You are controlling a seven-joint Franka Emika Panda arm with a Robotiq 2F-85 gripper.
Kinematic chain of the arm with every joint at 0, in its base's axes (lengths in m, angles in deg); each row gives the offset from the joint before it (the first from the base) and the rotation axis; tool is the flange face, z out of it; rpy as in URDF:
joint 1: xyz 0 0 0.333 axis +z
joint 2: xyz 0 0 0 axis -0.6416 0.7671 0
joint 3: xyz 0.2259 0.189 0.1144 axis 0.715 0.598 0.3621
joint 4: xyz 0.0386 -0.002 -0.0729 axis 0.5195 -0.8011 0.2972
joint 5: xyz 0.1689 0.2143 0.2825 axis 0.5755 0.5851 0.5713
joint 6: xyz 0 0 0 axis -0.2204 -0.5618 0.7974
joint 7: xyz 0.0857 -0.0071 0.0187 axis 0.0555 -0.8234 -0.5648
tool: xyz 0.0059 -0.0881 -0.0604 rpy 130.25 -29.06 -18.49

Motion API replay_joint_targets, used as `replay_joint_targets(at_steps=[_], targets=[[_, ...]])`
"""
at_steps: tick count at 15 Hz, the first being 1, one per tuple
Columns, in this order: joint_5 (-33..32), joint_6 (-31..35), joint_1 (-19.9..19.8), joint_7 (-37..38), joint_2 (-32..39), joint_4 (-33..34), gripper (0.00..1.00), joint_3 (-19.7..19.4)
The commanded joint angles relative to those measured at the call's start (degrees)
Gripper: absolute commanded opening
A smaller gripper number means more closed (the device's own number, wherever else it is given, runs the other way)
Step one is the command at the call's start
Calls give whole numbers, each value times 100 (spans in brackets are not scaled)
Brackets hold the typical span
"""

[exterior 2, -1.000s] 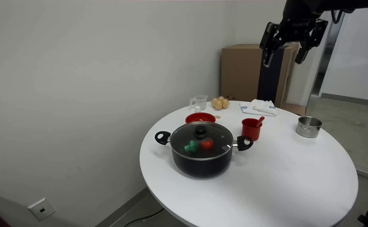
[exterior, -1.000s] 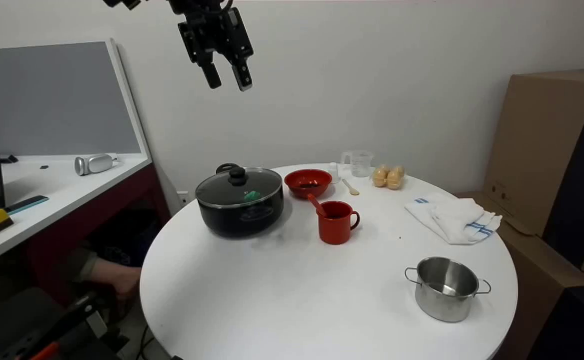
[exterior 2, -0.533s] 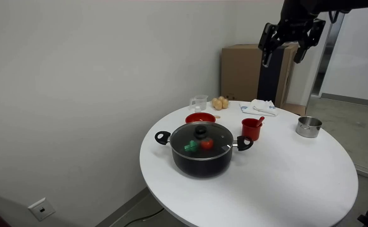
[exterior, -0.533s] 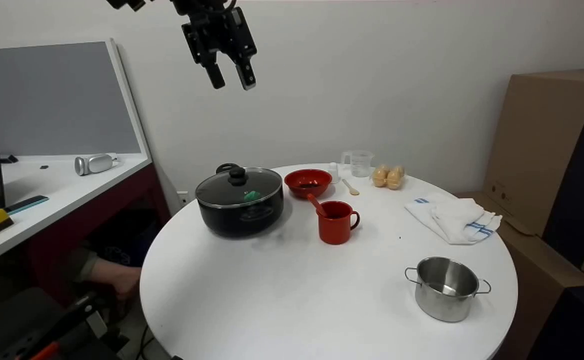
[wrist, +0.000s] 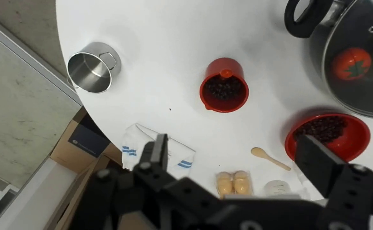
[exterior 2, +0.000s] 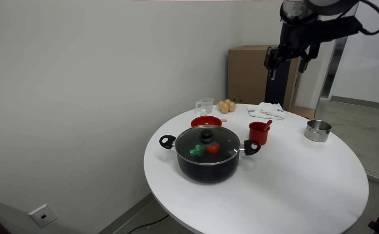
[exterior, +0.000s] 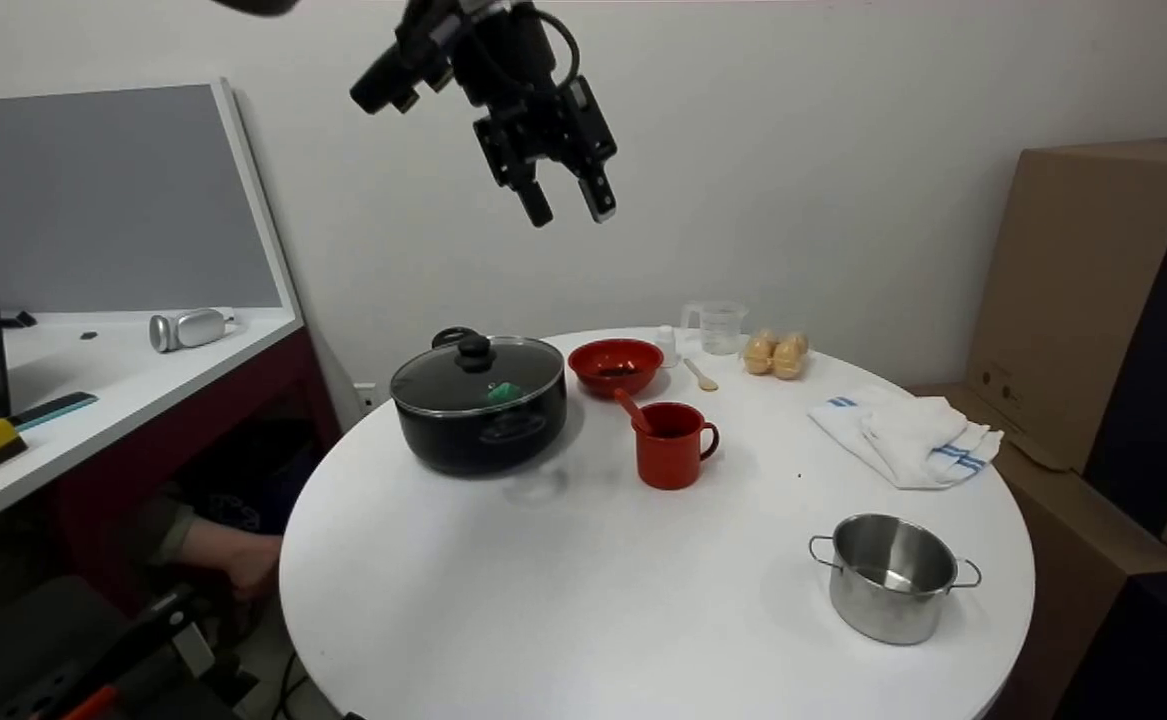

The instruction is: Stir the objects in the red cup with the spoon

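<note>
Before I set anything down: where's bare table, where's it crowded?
Widest, in an exterior view: between the black pot, red cup, steel pot and near edge of the table. Smaller: between red cup, towel and steel pot, save a dark speck. Crowded: the far edge, with red bowl, clear jug and egg pack bunched.

A round white table (exterior: 563, 600) carries an upright red cup (exterior: 670, 465). In an exterior view, a lidded black pot (exterior: 478, 438) stands left of the cup. Behind the cup are a red bowl (exterior: 611, 352), a white bottle (exterior: 666, 346), a clear measuring jug (exterior: 722, 328), a wooden spoon (exterior: 705, 381) and tan egg-shaped things (exterior: 788, 358). A white towel (exterior: 911, 440) lies right of the cup; a steel pot (exterior: 883, 607) stands at the cup's front right.
</note>
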Motion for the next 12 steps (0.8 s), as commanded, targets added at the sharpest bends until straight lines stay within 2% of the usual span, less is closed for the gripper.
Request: replay_joint_targets(at_steps=[1,7,8,12], targets=[[-484,423,204,305,863,434,100,-277],[-1097,1098,925,292,1542,426,100,-760],[-1360,1183,769,437,1617,433,100,-603],[-1952,1370,790,880,1909,544,100,-834]])
